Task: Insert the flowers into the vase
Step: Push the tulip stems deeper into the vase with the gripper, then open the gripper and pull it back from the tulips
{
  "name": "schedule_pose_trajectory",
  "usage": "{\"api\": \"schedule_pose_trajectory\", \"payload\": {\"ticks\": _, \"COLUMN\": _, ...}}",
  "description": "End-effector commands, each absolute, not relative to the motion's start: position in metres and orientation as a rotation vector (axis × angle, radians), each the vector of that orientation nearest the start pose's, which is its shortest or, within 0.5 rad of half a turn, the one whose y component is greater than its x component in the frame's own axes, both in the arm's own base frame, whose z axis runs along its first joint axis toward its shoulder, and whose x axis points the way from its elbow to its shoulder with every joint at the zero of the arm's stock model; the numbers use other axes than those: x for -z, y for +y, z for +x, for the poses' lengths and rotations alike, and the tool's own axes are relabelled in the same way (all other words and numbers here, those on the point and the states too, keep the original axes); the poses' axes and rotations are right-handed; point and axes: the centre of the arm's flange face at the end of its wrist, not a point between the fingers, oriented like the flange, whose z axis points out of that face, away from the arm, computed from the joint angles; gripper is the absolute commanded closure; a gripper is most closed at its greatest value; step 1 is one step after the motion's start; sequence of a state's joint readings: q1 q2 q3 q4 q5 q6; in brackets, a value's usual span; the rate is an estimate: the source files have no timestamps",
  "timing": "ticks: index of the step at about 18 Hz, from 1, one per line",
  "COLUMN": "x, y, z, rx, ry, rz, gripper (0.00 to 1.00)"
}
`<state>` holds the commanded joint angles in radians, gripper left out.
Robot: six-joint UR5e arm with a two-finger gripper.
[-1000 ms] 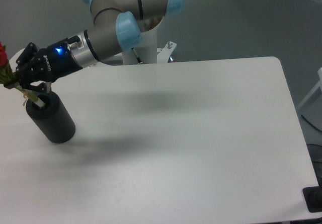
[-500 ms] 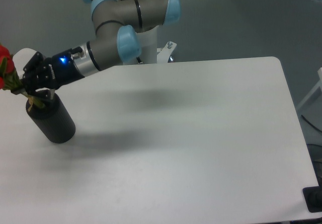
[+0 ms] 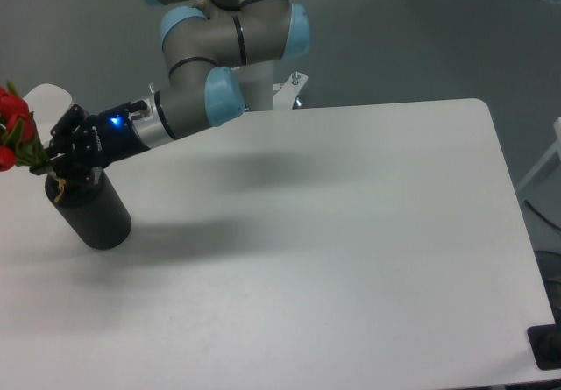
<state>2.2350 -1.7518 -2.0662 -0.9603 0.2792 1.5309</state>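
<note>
The vase point(image 3: 92, 215) is a matte black cylinder standing upright on the white table point(image 3: 333, 232) at the far left, its open top facing up. My gripper point(image 3: 60, 164) is right above that opening and is shut on the flowers point(image 3: 17, 133). The red tulip buds stick out to the left past the fingers at the frame's left edge. The stem ends point down into the vase's hole; how deep they reach is hidden by the gripper.
The arm's base column point(image 3: 259, 79) stands behind the table's back edge. The table's left edge is close to the vase. A dark object point(image 3: 548, 346) sits at the table's front right corner.
My gripper has shifted right and a little down over the vase mouth. The flowers have come down with it, and the red buds show more fully at the left edge.
</note>
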Motion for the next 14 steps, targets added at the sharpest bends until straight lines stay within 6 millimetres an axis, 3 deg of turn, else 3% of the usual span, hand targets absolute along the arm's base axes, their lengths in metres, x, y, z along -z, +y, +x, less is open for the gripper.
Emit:
{"api": "schedule_pose_trajectory", "payload": {"ticks": 8, "x": -0.294, "y": 0.509, "z": -0.139, "rx": 0.679, "ry": 0.72, "rz": -1.767, "gripper": 0.5}}
{"api": "schedule_pose_trajectory", "payload": {"ticks": 14, "x": -0.286, "y": 0.494, "z": -0.165, "rx": 0.659, "ry": 0.644, "rz": -1.792, "gripper": 0.0}}
